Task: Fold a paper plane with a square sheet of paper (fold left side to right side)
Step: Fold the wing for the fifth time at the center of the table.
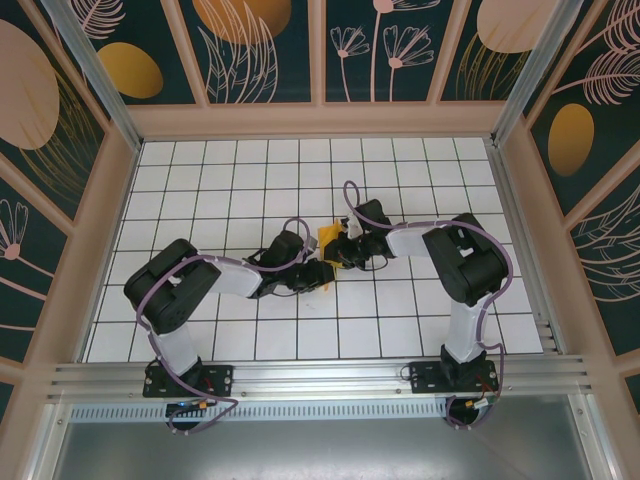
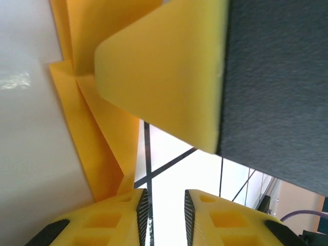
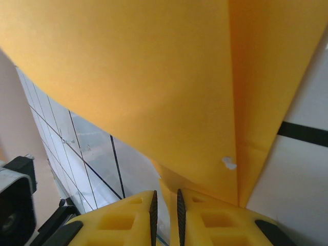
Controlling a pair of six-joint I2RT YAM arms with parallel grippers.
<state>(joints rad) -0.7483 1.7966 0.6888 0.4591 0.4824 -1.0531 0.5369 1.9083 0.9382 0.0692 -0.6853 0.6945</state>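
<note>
The left claw [image 2: 164, 207] lay low over the table [image 1: 200, 190], near its middle and well off every edge. Its pads were a little apart, with bare tile showing through the slot and nothing pinched. It sat just beside a creased edge of the square sheet of paper [image 2: 97, 143], probably placed there to steady or press a fold rather than to carry anything.

The sheet, already creased into layered flaps, was at the middle of the table between the two claws, with part of it raised off the tiles.

To its right, the right claw [image 3: 166, 206] had its pads nearly together. A corner of the paper ran down into that narrow slot, but it was not yet pinching the sheet. A grip there would likely hold the flap up so it could be swung across. The claws sat close together, as so small a fold demands.
</note>
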